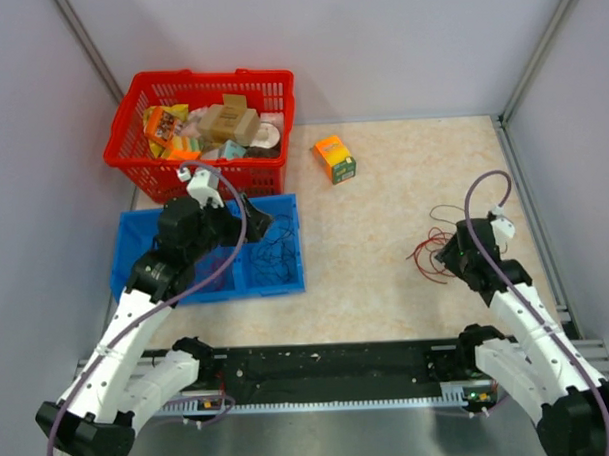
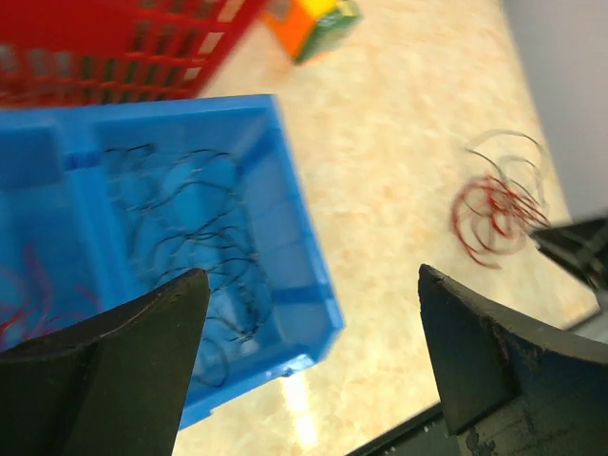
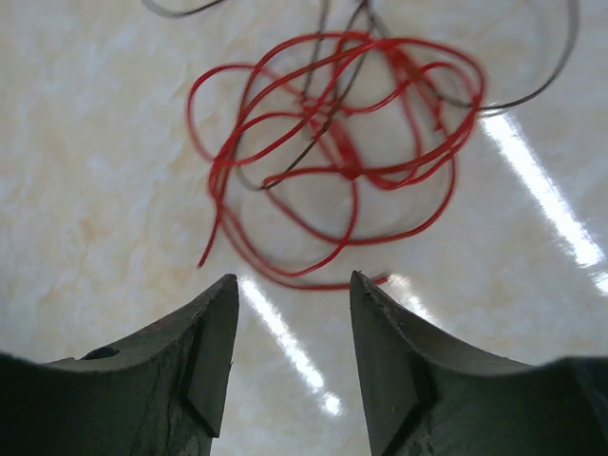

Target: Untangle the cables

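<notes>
A tangle of thin red and dark cables lies on the beige table at the right. It shows as red loops with a few dark strands in the right wrist view and in the left wrist view. My right gripper hovers just beside the tangle, open and empty, with the nearest red loop just past its fingertips. Thin dark wires lie in the right compartment of a blue bin, and some red strands in its left compartment. My left gripper is above the bin, open and empty.
A red basket full of small packages stands behind the blue bin at the back left. An orange and green box lies on the table beside it. Grey walls close the left, back and right sides.
</notes>
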Robot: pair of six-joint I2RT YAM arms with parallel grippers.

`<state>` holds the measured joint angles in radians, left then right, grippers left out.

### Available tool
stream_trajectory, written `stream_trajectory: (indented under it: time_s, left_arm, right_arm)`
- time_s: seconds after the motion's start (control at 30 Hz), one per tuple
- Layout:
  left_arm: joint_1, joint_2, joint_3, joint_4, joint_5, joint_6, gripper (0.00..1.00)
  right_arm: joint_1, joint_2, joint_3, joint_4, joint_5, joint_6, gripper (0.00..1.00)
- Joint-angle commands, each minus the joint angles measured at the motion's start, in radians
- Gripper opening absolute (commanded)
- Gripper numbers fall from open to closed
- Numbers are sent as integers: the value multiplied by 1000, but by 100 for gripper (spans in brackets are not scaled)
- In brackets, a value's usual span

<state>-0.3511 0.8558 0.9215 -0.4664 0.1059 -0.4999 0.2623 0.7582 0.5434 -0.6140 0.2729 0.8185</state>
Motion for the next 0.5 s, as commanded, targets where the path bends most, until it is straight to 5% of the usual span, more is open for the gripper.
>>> stream_trajectory:
  time_s: [0.0,0.1,0.17,0.27,0.37,0.47]
  left_arm:
    - [-104,-35,-61,210,204,58,94]
    - [-170,-21,-172,380,352,-9,92]
    - [-247,18,-222,492,387,-43,90]
    - [-409,77,-225,496,316,4,89]
    - [-547,133,-205,474,236,34,89]
    - [-610,178,-199,488,219,17,89]
  right_arm:
    - [-107,52,52,37,194,15,62]
    - [-142,78,32,121,307,-56,65]
    - [-167,95,6,253,234,-158,75]
    - [-184,186,33,313,47,-238,75]
    - [-183,312,46,318,-99,-236,65]
    - [-178,375,1,370,-245,-216,31]
